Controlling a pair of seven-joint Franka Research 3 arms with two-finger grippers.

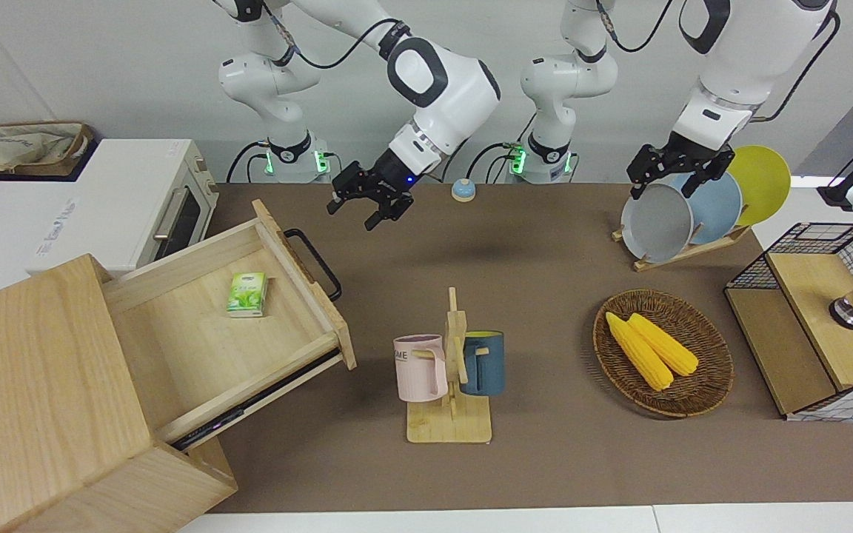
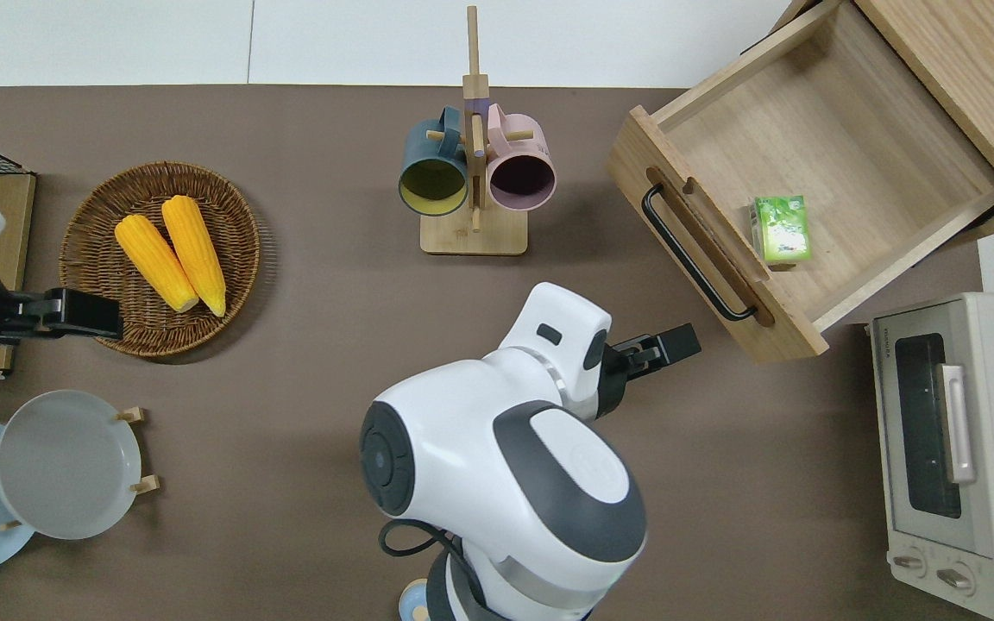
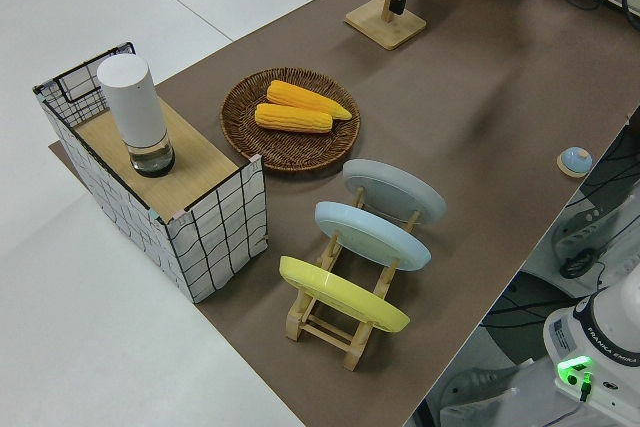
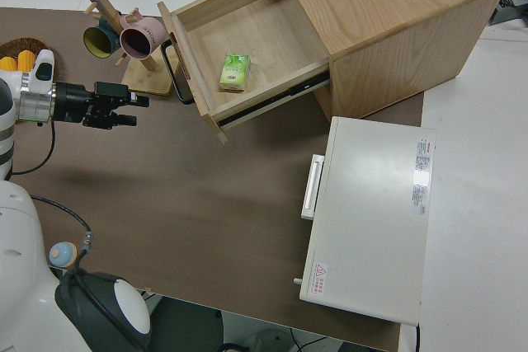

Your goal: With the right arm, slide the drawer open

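The drawer (image 1: pixel 226 326), shallow pale wood with a black bar handle (image 1: pixel 313 263), stands pulled out of its cabinet (image 1: pixel 41 400) at the tabletop's right-arm end (a green packet (image 1: pixel 247 294) inside). The right pincer (image 1: pixel 367 207), fingers spread and empty, hangs at 8 o'clock from the handle overhead, apart from it. The left arm is parked.

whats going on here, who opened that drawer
The drawer of the wooden cabinet stands pulled well out, with a small green packet lying inside. The right gripper hangs open over bare table beside the black handle, not touching it. Nothing here shows the pull itself. The left arm is parked.
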